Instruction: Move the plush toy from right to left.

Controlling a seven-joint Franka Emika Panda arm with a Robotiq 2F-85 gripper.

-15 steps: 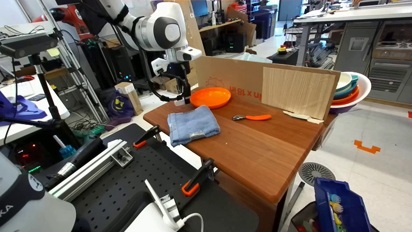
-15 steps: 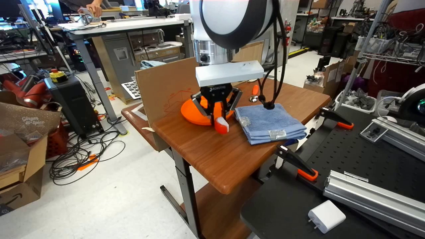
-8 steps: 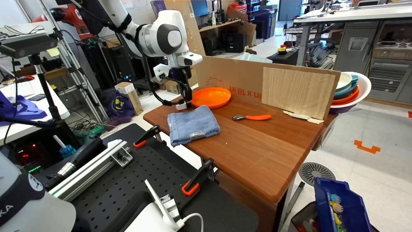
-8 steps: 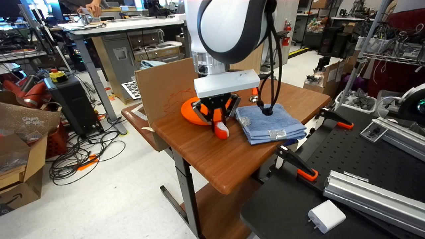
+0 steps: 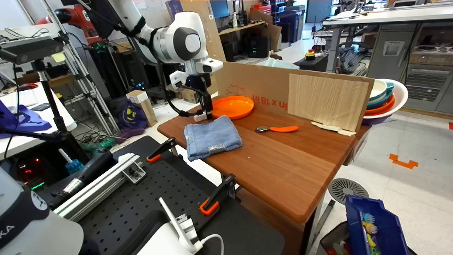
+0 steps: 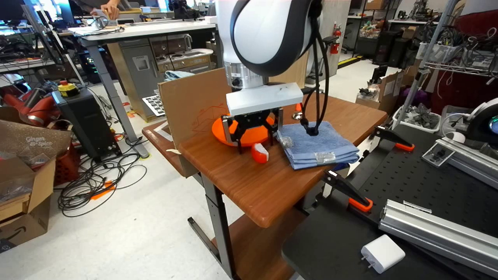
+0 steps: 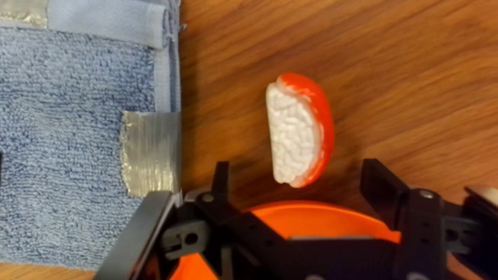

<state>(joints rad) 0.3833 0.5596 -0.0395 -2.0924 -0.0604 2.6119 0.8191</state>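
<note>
The plush toy (image 7: 291, 134), a small half-round piece with a wrinkled white face and a shiny red-orange curved back, rests on the brown table between the folded blue cloth and the table's edge. In an exterior view the toy (image 6: 259, 153) sits just in front of the orange plate. My gripper (image 7: 296, 165) is low over it with the fingers (image 6: 228, 130) spread wide, one to each side, and bare gaps show between them and the toy. From the opposite side, the toy's white face (image 5: 200, 117) shows below the gripper (image 5: 206, 114).
The blue cloth (image 6: 319, 146) lies close beside one finger. Under and behind the gripper is the orange plate (image 5: 231, 107). An orange-handled scoop (image 5: 283, 129) lies farther along the table. A cardboard panel (image 6: 198, 105) stands upright along one table side.
A second ago the toy was clasped and slightly raised. The gripper came down with it, and its fingers have since spread apart, leaving the toy on the table.
</note>
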